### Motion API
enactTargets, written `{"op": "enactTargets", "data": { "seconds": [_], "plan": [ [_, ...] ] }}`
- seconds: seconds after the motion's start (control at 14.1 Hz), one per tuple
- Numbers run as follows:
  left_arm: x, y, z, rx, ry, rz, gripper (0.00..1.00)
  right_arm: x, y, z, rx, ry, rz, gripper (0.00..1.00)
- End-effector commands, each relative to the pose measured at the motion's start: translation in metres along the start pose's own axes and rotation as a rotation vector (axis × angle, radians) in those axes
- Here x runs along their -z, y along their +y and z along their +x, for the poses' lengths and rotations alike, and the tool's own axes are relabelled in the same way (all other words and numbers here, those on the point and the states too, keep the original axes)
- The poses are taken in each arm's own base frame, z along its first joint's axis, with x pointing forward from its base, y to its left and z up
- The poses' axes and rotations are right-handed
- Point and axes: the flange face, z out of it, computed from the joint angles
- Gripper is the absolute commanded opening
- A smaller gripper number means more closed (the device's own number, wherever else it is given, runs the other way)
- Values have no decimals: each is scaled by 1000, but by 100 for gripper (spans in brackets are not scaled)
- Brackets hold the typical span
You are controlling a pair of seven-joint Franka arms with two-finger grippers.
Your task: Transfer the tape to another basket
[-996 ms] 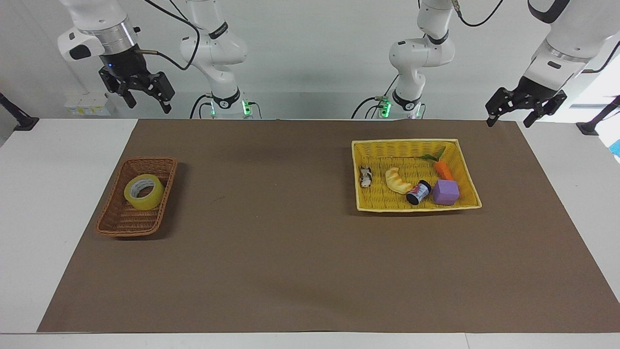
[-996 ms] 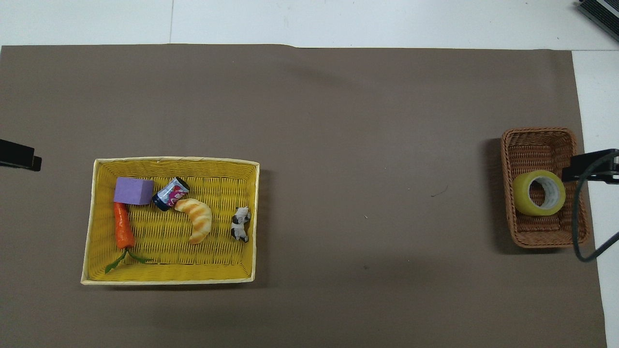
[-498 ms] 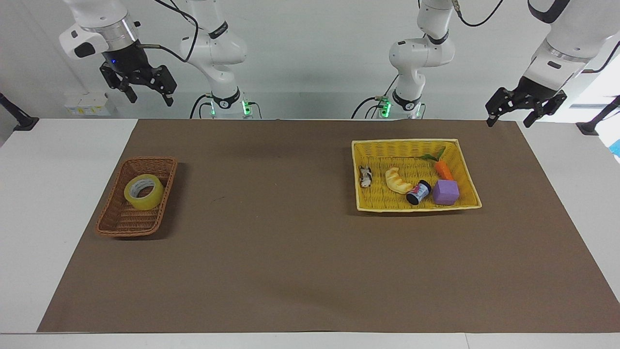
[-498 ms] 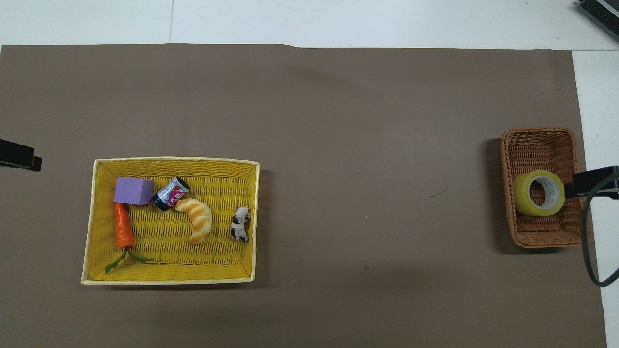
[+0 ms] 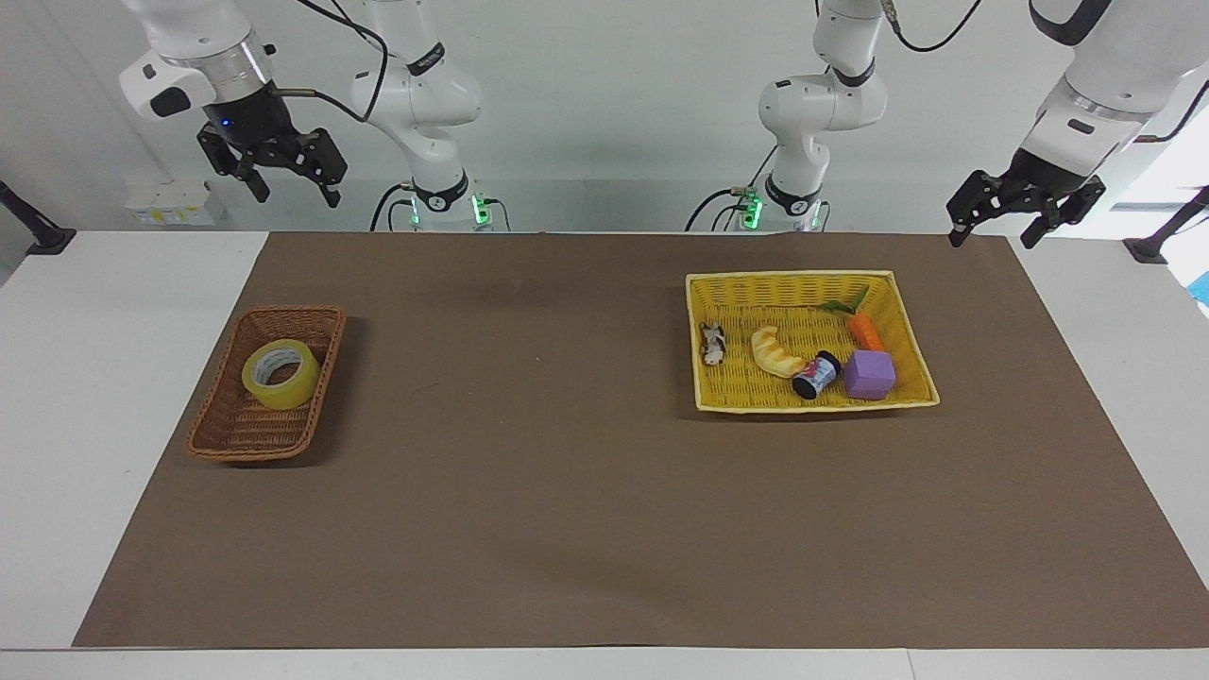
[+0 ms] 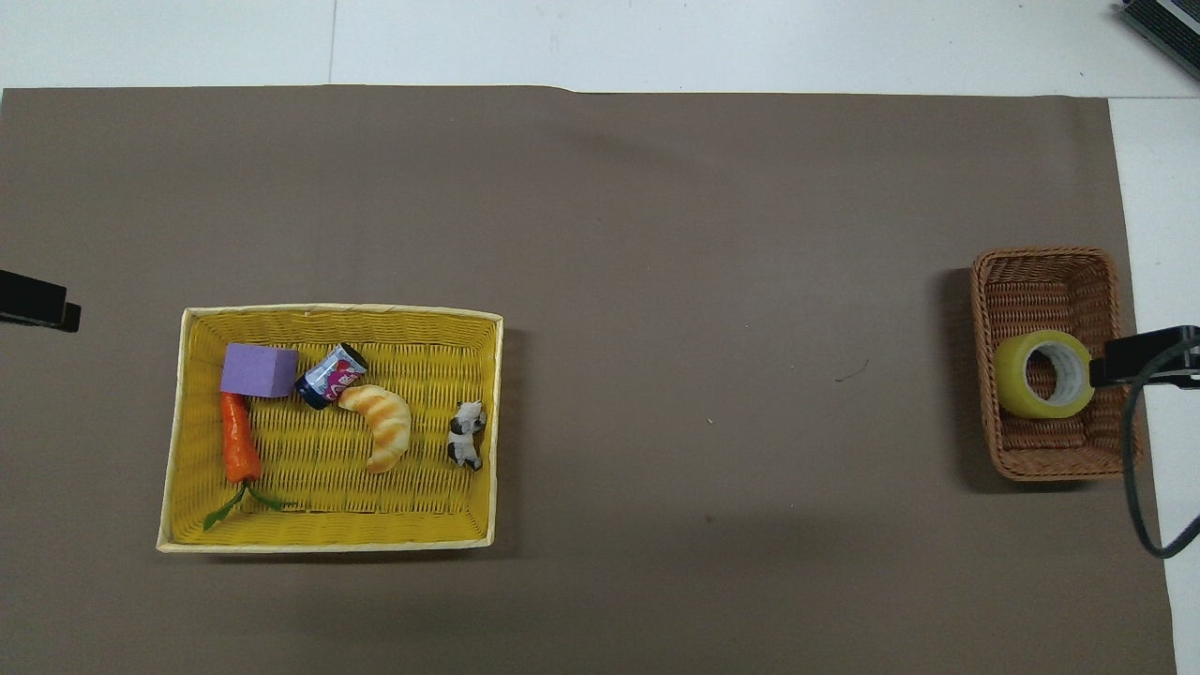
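Note:
The tape point(image 5: 280, 374) point(image 6: 1043, 374), a yellow roll with a white core, lies in the basket point(image 5: 227, 430) point(image 6: 1045, 459), a small brown wicker one at the right arm's end of the table. My right gripper point(image 5: 295, 194) point(image 6: 1139, 357) hangs open and empty high above that end, well clear of the tape. In the overhead view its tip overlaps the basket's outer rim. My left gripper point(image 5: 992, 236) point(image 6: 33, 305) waits open and empty, raised over the mat's corner at the left arm's end.
A larger yellow basket point(image 5: 808, 404) point(image 6: 328, 542) toward the left arm's end holds a purple cube point(image 5: 869, 374), a carrot point(image 5: 863, 331), a small can point(image 5: 816, 374), a croissant toy point(image 5: 776, 351) and a little cow figure point(image 5: 712, 344). A brown mat point(image 5: 567, 472) covers the table.
My right gripper has drawn back a little toward the robots, staying open. The tape, both baskets and the left arm have not moved.

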Motion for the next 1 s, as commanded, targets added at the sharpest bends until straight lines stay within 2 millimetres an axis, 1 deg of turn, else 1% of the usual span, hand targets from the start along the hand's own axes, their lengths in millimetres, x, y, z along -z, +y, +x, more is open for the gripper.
{"op": "enactTargets", "data": {
  "seconds": [0.0,0.93],
  "plan": [
    [1,-2,-7,0,-4,-12,100,0,4,-3,20,10,-5,100],
    [1,-2,-7,0,-6,-12,100,1,5,0,20,33,-4,100]
  ]
}}
